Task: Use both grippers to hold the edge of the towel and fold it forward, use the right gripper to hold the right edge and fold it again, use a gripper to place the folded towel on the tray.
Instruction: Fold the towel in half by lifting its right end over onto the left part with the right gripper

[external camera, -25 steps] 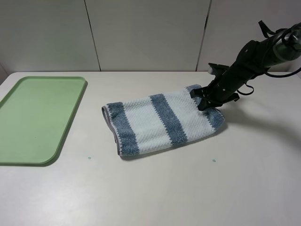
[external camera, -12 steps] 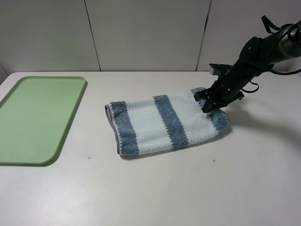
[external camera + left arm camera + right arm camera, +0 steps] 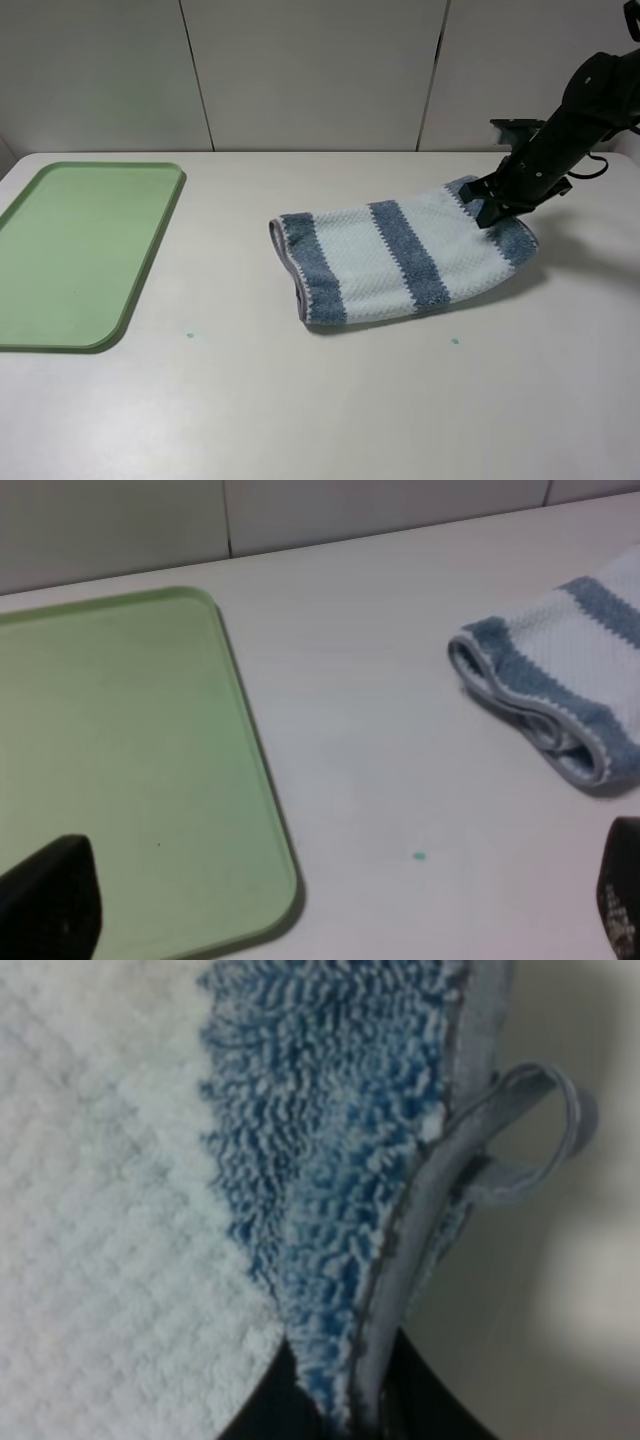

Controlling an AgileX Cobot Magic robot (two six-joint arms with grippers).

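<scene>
**A:** What is furthest left?

**B:** The light-green tray (image 3: 80,250), flat on the pale surface (image 3: 300,400). In its wrist view the left tool (image 3: 332,900) is released: two dark fingers (image 3: 45,900) spread wide, with the tray's corner between them.

**A:** And the towel?

**B:** The towel (image 3: 400,255) lies folded on the surface, well to the right of the tray and apart from it. Its slate-blue and whitish stripes run across it, and its doubled-over end faces the tray. A small green speck (image 3: 190,335) lies on the surface between the two.

**A:** The right tool?

**B:** The right tool (image 3: 490,205) is at the middle of the towel's right end, clenched on the grey edge of the towel (image 3: 400,1250). The blue pile is pinched between the jaws. A small loop (image 3: 560,1130) sticks out just beside them.
</scene>
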